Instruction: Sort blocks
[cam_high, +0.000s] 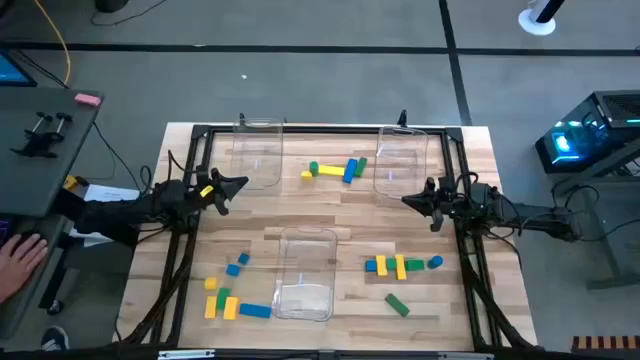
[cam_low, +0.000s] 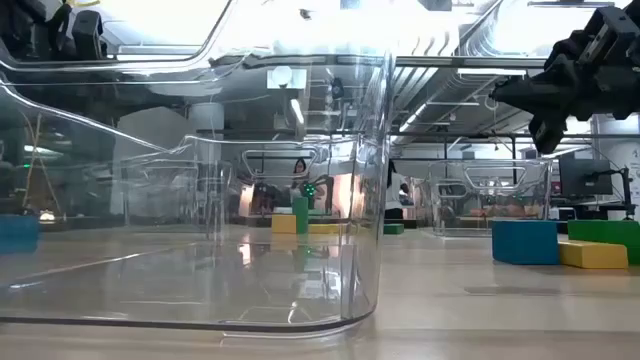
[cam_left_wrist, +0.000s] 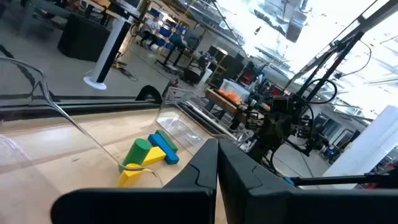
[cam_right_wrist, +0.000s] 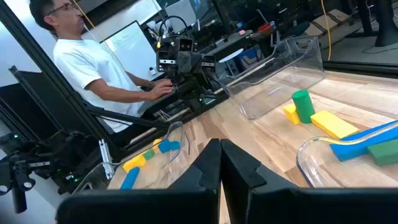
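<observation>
Surface: a pale wooden surface (cam_high: 330, 205) inside a dark metal frame; it carries three bins and all the blocks.
Left arm: it comes in from the left side and stops over the left part of the surface, near the far left bin.
Right arm: it comes in from the right side and stops over the right part, just beside the far right bin.
Near bin: a clear plastic bin (cam_high: 305, 273) at the near middle of the surface; no block shows inside it.
Far left bin: a clear bin (cam_high: 256, 152) at the far edge, left of centre.
Far right bin: a clear bin (cam_high: 400, 160) at the far edge, right of centre.
Left gripper: the left gripper (cam_high: 240, 183) hangs above the wood with its jaws shut together on nothing.
Right gripper: the right gripper (cam_high: 407, 199) points toward the centre, its jaws also closed and not holding any block.
Far blocks: a green, a yellow and a blue block (cam_high: 333, 170) lie between the two far bins.
Right blocks: a row of yellow, blue and green blocks (cam_high: 402, 265) lies right of the near bin, and one green block (cam_high: 397, 304) lies apart, nearer the near edge.
Left blocks: blue, yellow and green blocks (cam_high: 229, 295) lie left of the near bin, at the near left corner.
Person: a hand (cam_high: 18, 261) shows at the left edge, beyond the surface.
</observation>
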